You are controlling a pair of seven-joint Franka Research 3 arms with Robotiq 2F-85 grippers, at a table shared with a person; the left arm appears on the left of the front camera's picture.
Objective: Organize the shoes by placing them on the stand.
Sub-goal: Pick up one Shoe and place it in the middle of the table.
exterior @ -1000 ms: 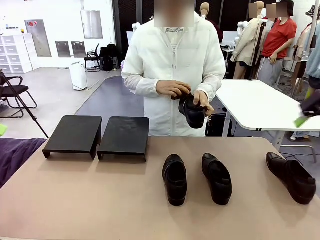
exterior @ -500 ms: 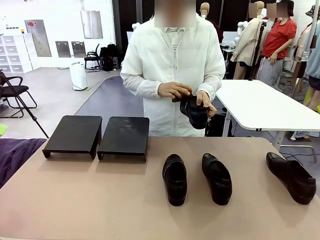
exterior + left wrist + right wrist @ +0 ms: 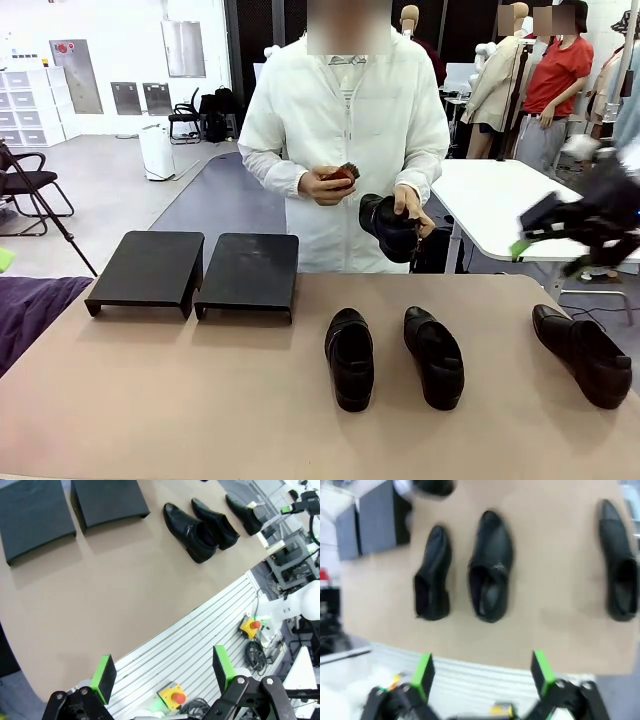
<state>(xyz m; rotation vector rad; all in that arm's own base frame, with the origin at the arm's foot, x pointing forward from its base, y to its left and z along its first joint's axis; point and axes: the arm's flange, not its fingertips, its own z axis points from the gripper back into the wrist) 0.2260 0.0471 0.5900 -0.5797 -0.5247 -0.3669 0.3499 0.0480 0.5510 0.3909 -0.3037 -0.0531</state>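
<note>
1. Left gripper (image 3: 162, 672): check that its jaws stand wide apart, with nothing between the green pads. You see it raised above the table (image 3: 150, 400), over the edge on the robot's side of the stand (image 3: 150, 265).
2. Right gripper (image 3: 481, 671): its jaws are likewise spread wide and hold nothing. In the front view it appears blurred, raised above table height and well to the right of the stand.
3. Locate the stand on the table toward the person's side. It consists of two black sloped platforms set just beside each other.
4. Locate three shoes lying flat on the table, all to the right of the stand and none touching it.
   - You find the first shoe (image 3: 350, 357) near the stand's right platform.
   - You find the second shoe (image 3: 433, 356) just beside the first, on the side away from the stand.
   - You find the third shoe (image 3: 583, 353) well apart from both, farthest from the stand.
   - All three toes point toward the person's side.
5. Locate the fourth shoe (image 3: 388, 228) off the table, up and to the right of the stand. The person (image 3: 345, 110) grips it in one hand (image 3: 408, 203).
6. Note that the person's other hand (image 3: 322, 185) holds a small brown object (image 3: 341, 172), which you cannot identify with certainty.
</note>
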